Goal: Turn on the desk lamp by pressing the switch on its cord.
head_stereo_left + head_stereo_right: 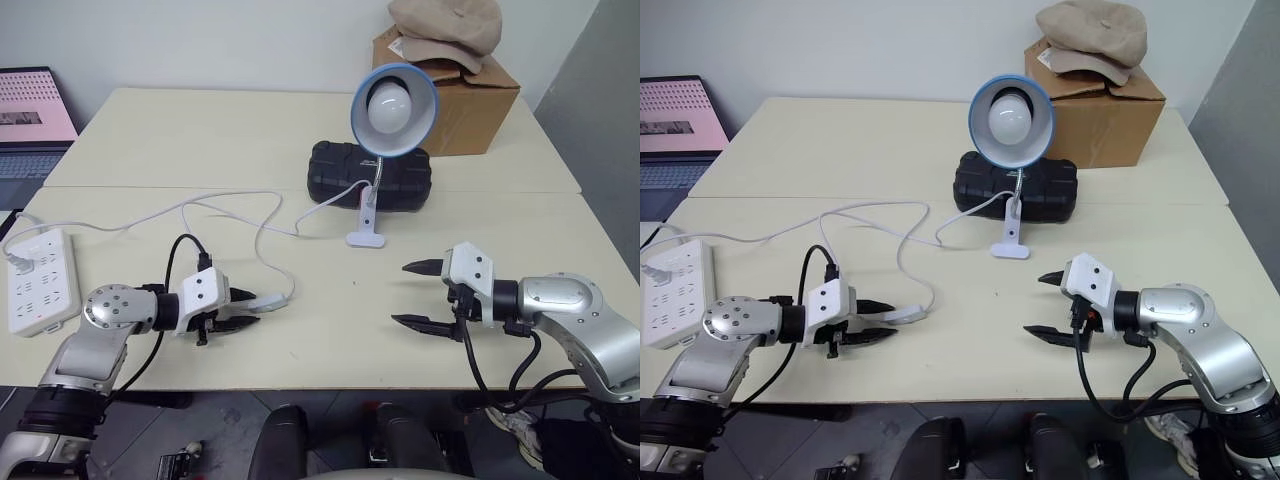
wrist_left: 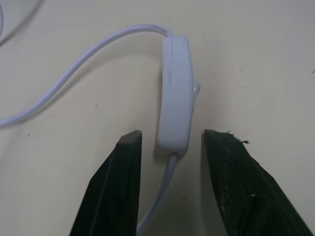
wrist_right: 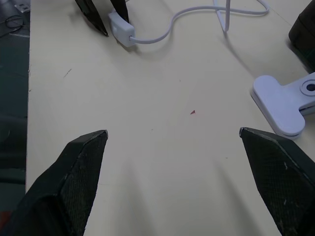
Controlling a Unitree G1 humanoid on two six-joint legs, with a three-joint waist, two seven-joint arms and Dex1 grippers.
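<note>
Two grippers low over the cream table (image 1: 300,360) in the head views: the left gripper (image 1: 247,310) at the table's near left, its fingers narrowed around the switch (image 1: 268,299), which lies flat on the tabletop; the right gripper (image 1: 420,294) at near right, fingers spread wide with nothing between them. The desk lamp (image 1: 392,98) stands mid-table on its white clip base, bulb unlit, a black case (image 1: 400,182) behind it. The cord (image 1: 225,203) loops leftward to a white power strip (image 1: 40,282). Cardboard box (image 1: 470,100) with a tan cap (image 1: 445,24) at far right; laptop (image 1: 30,115) at far left. Left wrist view: switch (image 2: 174,93) between both fingertips (image 2: 129,147), slim gaps on each side, contact uncertain. Right wrist view: own black fingers (image 3: 81,157) far apart over bare table, clip base (image 3: 288,101) nearby, the left gripper and switch (image 3: 120,27) well beyond
</note>
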